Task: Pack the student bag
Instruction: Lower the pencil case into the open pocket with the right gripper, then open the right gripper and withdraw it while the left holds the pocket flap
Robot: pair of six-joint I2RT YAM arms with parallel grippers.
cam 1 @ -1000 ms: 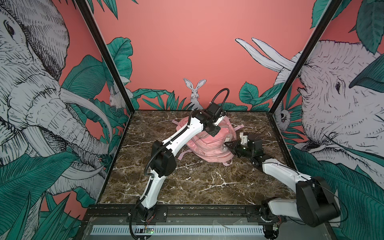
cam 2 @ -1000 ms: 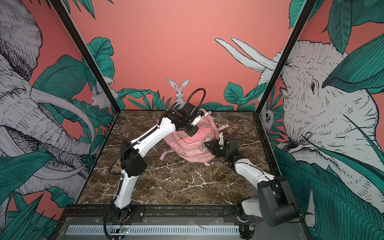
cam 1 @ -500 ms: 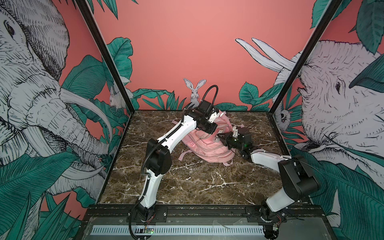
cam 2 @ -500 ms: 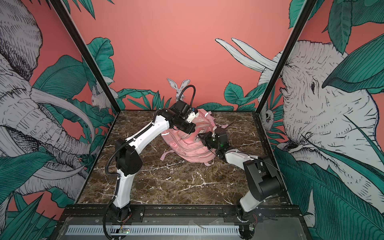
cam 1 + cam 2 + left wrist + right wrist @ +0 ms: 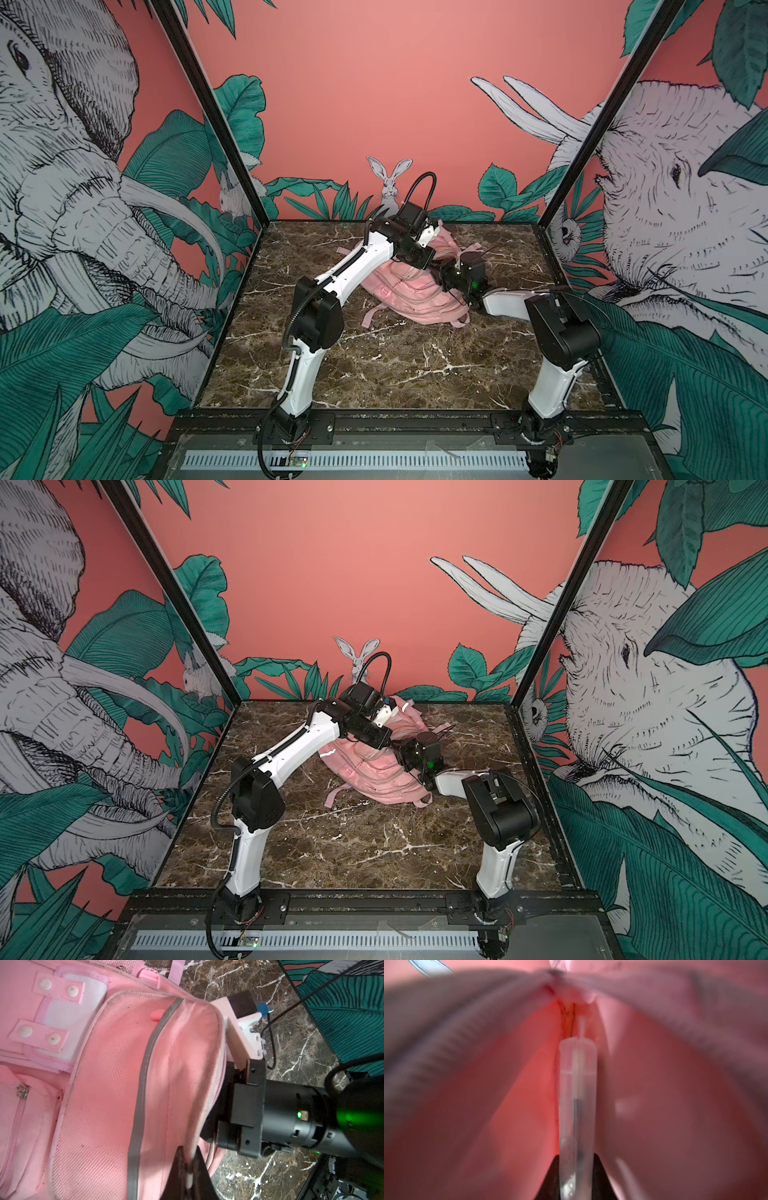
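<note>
Left claw (image 5: 189, 1169): shut together on the rim of the student bag (image 5: 415, 291), holding its mouth open.
Right claw (image 5: 578, 1180): deep inside that mouth, with a clear pen (image 5: 578, 1084) between its fingers; whether it clamped the pen or only flanked it, I could not tell.
Bag place: far middle of the table, front pockets upward, between both arms.
Advice: the left claw should hold the rim high without pulling sideways. The right should release only deep inside, then draw straight back, so the fabric does not catch.
Surface: brown marble table (image 5: 395, 374), hard and smooth; a dropped pen would probably roll.
Room: mural walls (image 5: 395, 104) stood on the left, right and far sides.
</note>
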